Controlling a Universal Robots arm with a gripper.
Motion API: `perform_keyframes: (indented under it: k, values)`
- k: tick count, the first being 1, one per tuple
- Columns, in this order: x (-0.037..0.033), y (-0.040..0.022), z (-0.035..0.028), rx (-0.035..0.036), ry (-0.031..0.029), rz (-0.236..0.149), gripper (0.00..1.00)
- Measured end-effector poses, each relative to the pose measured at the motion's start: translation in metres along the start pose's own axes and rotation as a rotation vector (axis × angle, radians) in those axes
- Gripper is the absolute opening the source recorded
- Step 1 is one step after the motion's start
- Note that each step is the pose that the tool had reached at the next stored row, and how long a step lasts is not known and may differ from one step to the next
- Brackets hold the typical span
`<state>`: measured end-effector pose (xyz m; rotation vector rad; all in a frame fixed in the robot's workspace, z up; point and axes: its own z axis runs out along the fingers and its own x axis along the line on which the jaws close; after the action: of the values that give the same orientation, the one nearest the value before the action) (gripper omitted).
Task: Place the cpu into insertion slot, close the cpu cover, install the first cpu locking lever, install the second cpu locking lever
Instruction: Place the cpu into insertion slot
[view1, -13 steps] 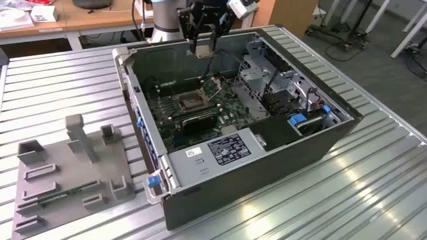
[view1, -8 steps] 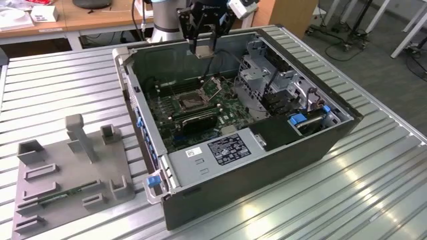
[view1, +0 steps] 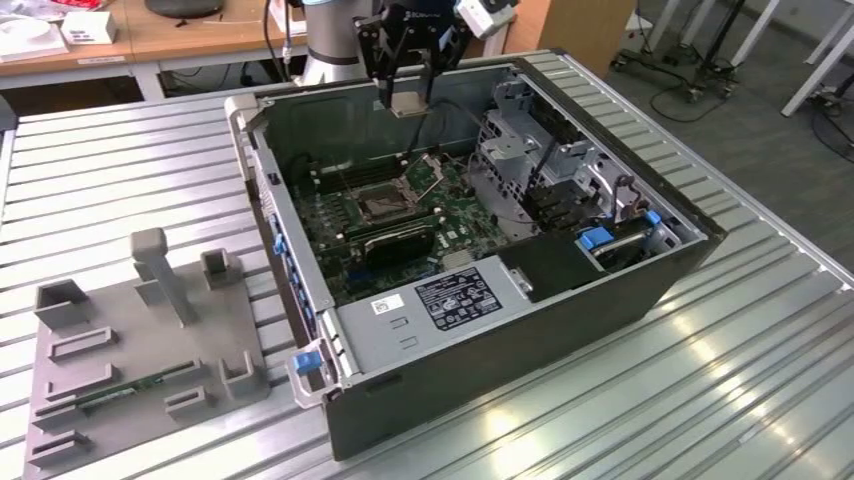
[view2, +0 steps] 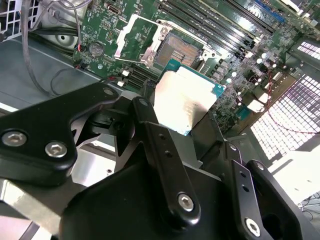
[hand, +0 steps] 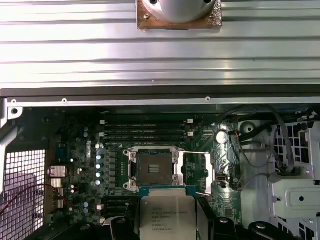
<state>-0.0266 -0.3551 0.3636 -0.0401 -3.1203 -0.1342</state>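
Evidently light, thin and stiff, cpu sits pinched by opposite edges in gripper, slot uncovered below; underside likely fragile, so edges only.

Exterior high, wrists close — sharing insertion slot

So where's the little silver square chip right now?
In both wrist views the small silver square chip is held in the black gripper, above the green board, near its empty square socket.
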Motion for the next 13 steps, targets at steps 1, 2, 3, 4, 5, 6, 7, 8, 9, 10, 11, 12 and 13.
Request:
perform_keyframes:
  k: [1,2,3,4,5,6,7,8,9,10,11,12,13]
  values:
    - [0.0,0.0,0.0004,0.0,0.0,0.0,0.54]
    - [0.0,-0.0001,0.0009,0.0,0.0,0.0,0.54]
    - [0.0,-0.0002,0.0017,-0.0002,-0.0001,0.0,0.54]
    - [0.0,-0.0003,0.0025,-0.0003,-0.0001,0.0,0.54]
    - [0.0,-0.0003,0.0033,-0.0004,-0.0001,0.0,0.54]
    - [0.0,-0.0004,0.0041,-0.0004,0.0,0.0,0.54]
    - [-0.0001,-0.0004,0.0047,-0.0003,0.0001,0.0,0.54]
    - [-0.0001,-0.0005,0.0052,-0.0003,0.0,0.0,0.54]
    - [-0.0001,-0.0005,0.0057,-0.0004,0.0,0.0,0.54]
    - [-0.0001,-0.0006,0.0061,-0.0005,0.0,0.0,0.54]
    - [-0.0001,-0.0006,0.0064,-0.0004,0.0,0.0,0.54]
    - [-0.0001,-0.0006,0.0069,-0.0004,0.0,0.0,0.54]
    - [-0.0001,-0.0007,0.0073,-0.0004,0.0,0.0,0.54]
